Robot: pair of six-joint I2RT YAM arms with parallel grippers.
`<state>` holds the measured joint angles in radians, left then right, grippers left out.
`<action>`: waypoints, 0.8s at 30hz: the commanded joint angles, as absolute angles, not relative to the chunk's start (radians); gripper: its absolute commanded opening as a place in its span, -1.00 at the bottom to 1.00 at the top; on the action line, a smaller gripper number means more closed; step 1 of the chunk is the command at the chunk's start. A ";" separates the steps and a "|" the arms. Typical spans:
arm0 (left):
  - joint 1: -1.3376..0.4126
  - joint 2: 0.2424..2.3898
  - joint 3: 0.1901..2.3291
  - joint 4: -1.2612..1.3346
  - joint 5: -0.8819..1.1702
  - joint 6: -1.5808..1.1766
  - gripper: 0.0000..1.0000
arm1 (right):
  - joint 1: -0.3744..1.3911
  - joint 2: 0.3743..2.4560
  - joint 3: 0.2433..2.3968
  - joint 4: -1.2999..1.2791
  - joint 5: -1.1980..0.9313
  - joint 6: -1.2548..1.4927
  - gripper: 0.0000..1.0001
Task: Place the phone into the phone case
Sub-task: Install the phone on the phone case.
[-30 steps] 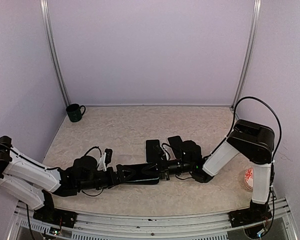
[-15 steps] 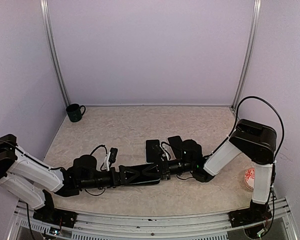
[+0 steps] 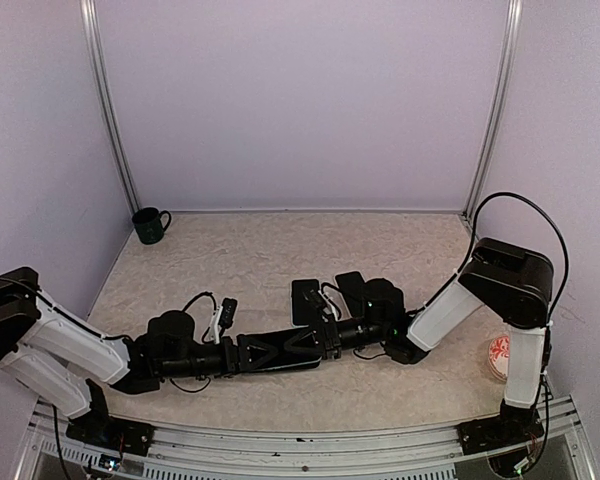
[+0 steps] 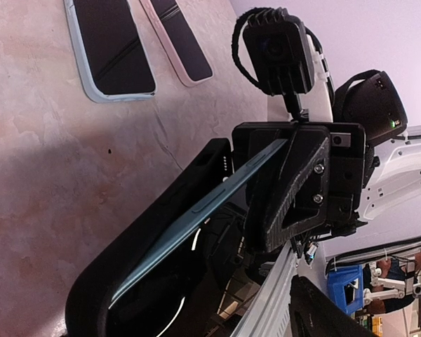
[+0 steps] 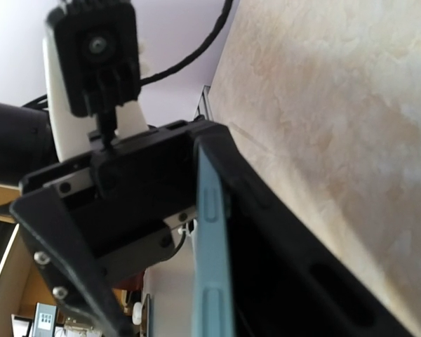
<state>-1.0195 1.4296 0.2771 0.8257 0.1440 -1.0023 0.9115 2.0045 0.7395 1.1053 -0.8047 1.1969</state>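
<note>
I see table (image 3: 280,260) with both arms stretched low, meeting near centre front. Dark mug (image 3: 150,225) alone at 10 o'clock corner; red-patterned object (image 3: 494,357) at 4 o'clock edge. Two spare flat phones (image 3: 307,299) lie just at 12 o'clock from meeting point, close behind wrists. Left gripper (image 3: 272,351) clamped on phone case (image 4: 154,239); right gripper (image 3: 325,337) pinches phone (image 4: 217,200), tilted edge-on inside case.
</note>
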 commanded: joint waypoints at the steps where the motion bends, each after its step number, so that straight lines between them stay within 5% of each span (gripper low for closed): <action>1: -1.020 1.440 0.281 0.987 0.207 -0.994 0.37 | 0.937 2.001 0.776 1.122 -0.824 1.185 -1.00; 24: -1.021 1.443 0.241 1.120 0.260 -1.011 -0.22 | 0.936 1.991 0.774 1.112 -0.834 1.177 -1.00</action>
